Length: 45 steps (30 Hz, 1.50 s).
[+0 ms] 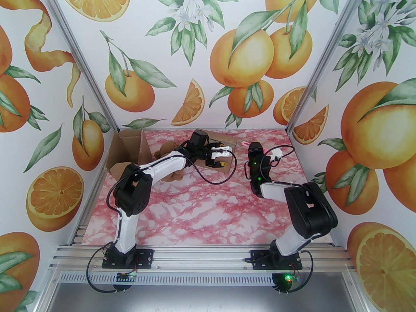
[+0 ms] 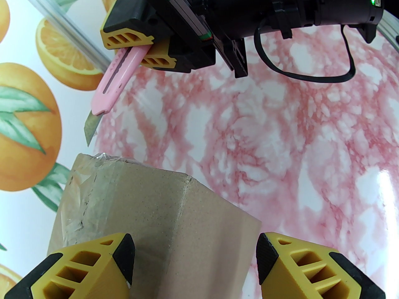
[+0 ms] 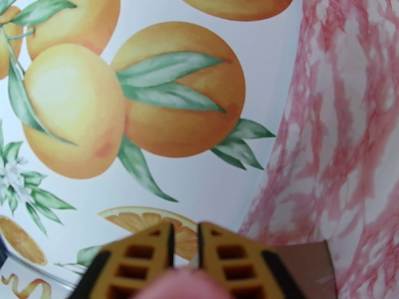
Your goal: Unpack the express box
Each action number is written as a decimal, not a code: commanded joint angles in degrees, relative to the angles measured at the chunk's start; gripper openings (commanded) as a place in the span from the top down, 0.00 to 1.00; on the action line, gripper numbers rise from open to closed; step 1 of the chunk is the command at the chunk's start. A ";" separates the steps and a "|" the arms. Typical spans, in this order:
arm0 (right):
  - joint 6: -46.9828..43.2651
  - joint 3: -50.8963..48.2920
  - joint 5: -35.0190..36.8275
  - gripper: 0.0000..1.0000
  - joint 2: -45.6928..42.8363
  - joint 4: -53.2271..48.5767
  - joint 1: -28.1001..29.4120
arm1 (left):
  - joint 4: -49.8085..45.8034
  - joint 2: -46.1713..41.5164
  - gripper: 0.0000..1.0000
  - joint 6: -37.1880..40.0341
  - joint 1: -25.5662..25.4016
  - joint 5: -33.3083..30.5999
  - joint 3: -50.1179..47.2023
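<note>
The express box [image 2: 149, 216] is a small brown carton with clear tape along its seam, and it sits on the marbled table [image 2: 280, 135]. My left gripper [image 2: 194, 257] holds its near end, one yellow finger on the taped side and the other at the right edge. From above, the box [image 1: 227, 166] lies at the back centre under my left gripper [image 1: 223, 156]. My right gripper [image 2: 140, 50] is shut on a pink utility knife [image 2: 115, 79]. The bare blade [image 2: 90, 129] hangs just above the box's far taped corner. That knife [image 1: 243, 144] pokes left from my right gripper [image 1: 253, 148].
An opened cardboard box [image 1: 126, 154] stands in the back left corner, with brown crumpled lumps [image 1: 165, 151] beside it under my left arm. Orange-print walls and aluminium posts [image 1: 299, 109] close in the back and sides. The near half of the table [image 1: 208, 213] is bare marble.
</note>
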 commanded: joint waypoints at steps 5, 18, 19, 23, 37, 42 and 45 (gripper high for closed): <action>-0.08 2.38 -1.21 1.00 2.27 -0.68 -0.32 | -2.23 -1.52 0.32 0.81 0.08 1.06 0.90; 0.68 2.30 -2.93 1.00 3.43 -2.03 0.42 | -1.75 -1.20 0.32 0.57 0.15 0.43 1.07; 0.83 2.27 -2.86 1.00 3.44 -2.01 0.70 | -1.42 -1.07 0.32 0.31 0.10 0.29 1.08; 1.27 1.44 -2.32 1.00 2.65 -2.56 1.22 | -0.16 -0.74 0.32 -0.82 0.02 -0.85 1.26; 1.26 -2.52 -2.09 1.00 -0.95 -4.38 2.92 | 6.57 0.37 0.31 -8.71 -0.06 -5.41 1.59; 1.63 -2.48 -1.91 1.00 -1.21 -5.03 4.02 | 8.46 0.76 0.27 -11.17 -0.36 -6.97 2.04; 2.13 -2.69 -1.57 1.00 -2.14 -6.40 4.84 | 9.03 1.19 0.26 -11.97 -0.68 -7.30 2.48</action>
